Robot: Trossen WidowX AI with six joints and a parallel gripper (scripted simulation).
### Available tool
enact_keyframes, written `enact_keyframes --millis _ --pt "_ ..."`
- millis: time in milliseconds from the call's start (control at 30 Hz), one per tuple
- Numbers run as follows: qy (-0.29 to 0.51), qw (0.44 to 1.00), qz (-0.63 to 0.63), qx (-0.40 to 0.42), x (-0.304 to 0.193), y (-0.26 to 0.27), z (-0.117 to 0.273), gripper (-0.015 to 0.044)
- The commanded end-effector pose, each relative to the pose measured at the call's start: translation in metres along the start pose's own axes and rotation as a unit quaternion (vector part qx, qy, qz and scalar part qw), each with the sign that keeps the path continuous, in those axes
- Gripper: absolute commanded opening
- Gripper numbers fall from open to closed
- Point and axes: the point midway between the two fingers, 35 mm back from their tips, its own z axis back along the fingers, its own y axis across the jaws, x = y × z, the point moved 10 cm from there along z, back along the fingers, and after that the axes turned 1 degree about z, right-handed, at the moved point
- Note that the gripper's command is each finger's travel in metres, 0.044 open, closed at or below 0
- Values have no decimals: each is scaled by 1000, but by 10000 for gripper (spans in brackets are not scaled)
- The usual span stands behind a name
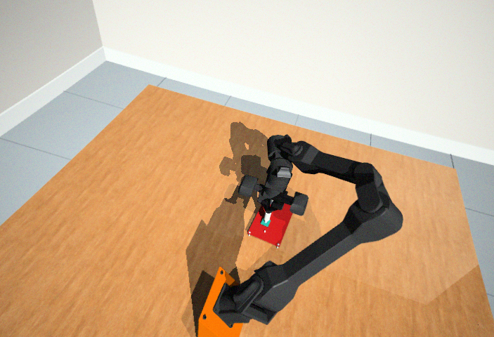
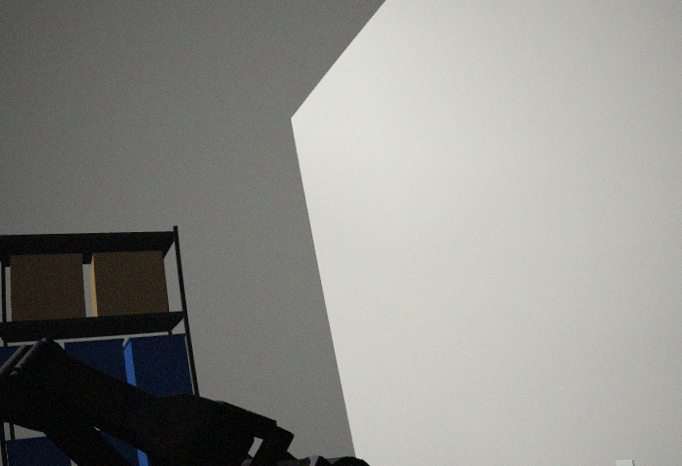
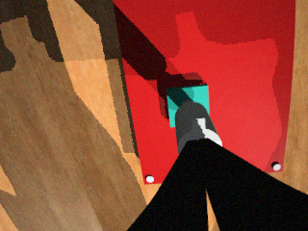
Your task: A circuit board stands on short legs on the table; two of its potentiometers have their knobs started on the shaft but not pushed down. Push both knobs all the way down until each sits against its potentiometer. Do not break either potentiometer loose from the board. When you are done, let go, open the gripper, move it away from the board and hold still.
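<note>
Reaching over red board (image 1: 269,234) (image 3: 241,111), arm (image 1: 322,246) (image 2: 187,422) bent, claw (image 1: 268,208) (image 3: 198,149) clenched, angled down at white-and-grey knob (image 1: 267,217) (image 3: 190,122).

Cannot see the far end of the red circuit board (image 1: 273,234) (image 3: 241,120), covered by the gripper (image 1: 269,203) (image 3: 198,149) from above, cropped in the wrist view; cannot judge any gap beneath the knob (image 1: 268,217) (image 3: 190,120).

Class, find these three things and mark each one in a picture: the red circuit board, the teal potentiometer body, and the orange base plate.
red circuit board (image 1: 273,233) (image 3: 241,106): top and wrist views, bare upper face
teal potentiometer body (image 1: 263,223) (image 3: 201,92): top and wrist views, uncovered top
orange base plate (image 1: 211,304): top view, free edge
</note>
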Motion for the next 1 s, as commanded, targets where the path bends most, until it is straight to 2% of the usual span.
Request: enact_keyframes --millis 0,967 --pt "6 1000 -7 -3 2 -1 -11 0" --pt "6 1000 -7 -3 2 -1 -14 0"
